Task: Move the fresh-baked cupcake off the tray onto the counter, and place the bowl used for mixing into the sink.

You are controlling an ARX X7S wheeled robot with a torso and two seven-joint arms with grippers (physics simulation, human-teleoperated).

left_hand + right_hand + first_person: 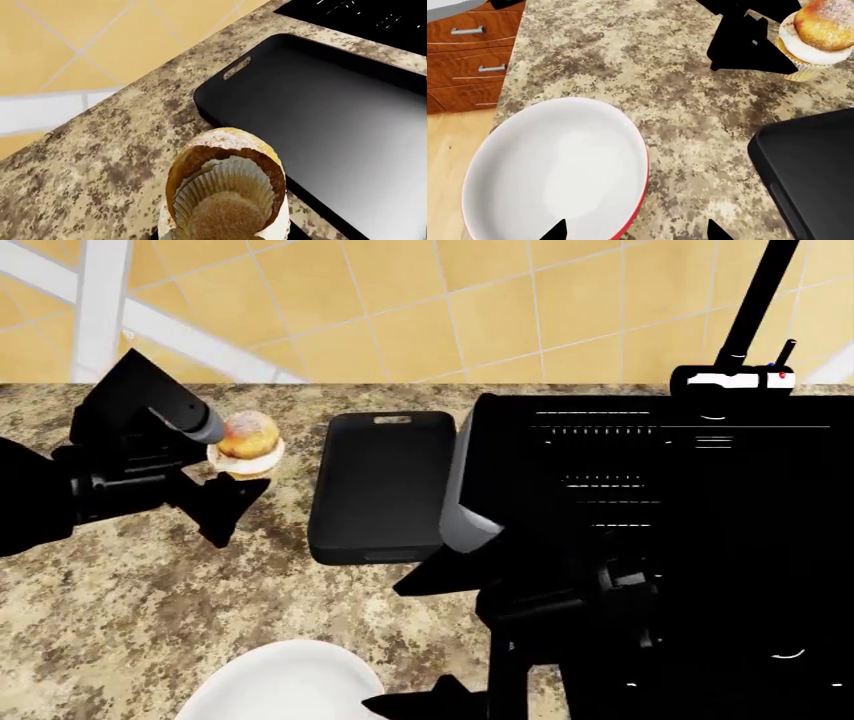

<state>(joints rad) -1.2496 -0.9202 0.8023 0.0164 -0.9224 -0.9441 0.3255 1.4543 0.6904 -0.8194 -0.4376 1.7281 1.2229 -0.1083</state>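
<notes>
While the left gripper fills the near edge of the left wrist view, the golden-topped cupcake in pale pleated wrapper sits against it over the speckled beige granite counter, beside the empty flat black tray; grip state unclear. Head view: cupcake left of tray, glossy black sink right. Right wrist view: right gripper spread open, holding nothing, at the white-inside red-outside bowl on the counter's near edge.

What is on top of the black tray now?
Nothing shows on the tray; its visible surface is bare. The right arm covers its near right corner. The cupcake is beside it, over the counter.
</notes>
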